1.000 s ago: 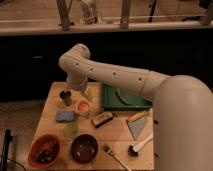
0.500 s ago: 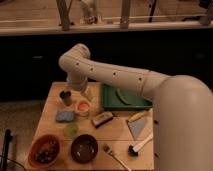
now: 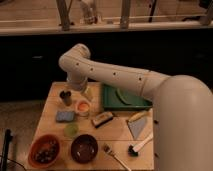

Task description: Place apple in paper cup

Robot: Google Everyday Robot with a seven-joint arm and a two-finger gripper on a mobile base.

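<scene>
Nothing visible has shifted since the earlier frames: the arm [image 3: 115, 75] keeps the same bent reach over the wooden table [image 3: 120, 132], and every item lies where it did. The gripper [image 3: 86, 93] hangs low at the arm's end, just behind and above the paper cup [image 3: 83, 113]. Whether it is clenched or released I cannot tell. The apple [image 3: 83, 106] shows as an orange round patch inside the cup's rim, right under the gripper. A dark cup [image 3: 65, 97] stands just beside the gripper on the picture's left. In front of the gripper, toward the camera, lie a blue sponge [image 3: 65, 116], a small green piece [image 3: 71, 130], an orange bowl [image 3: 45, 150] and a brown bowl [image 3: 84, 148]. On the picture's right of the gripper sits a green tray [image 3: 111, 102], and nearer the camera from it a small block [image 3: 102, 119], a fork [image 3: 116, 155] and a white-handled brush [image 3: 140, 145].
</scene>
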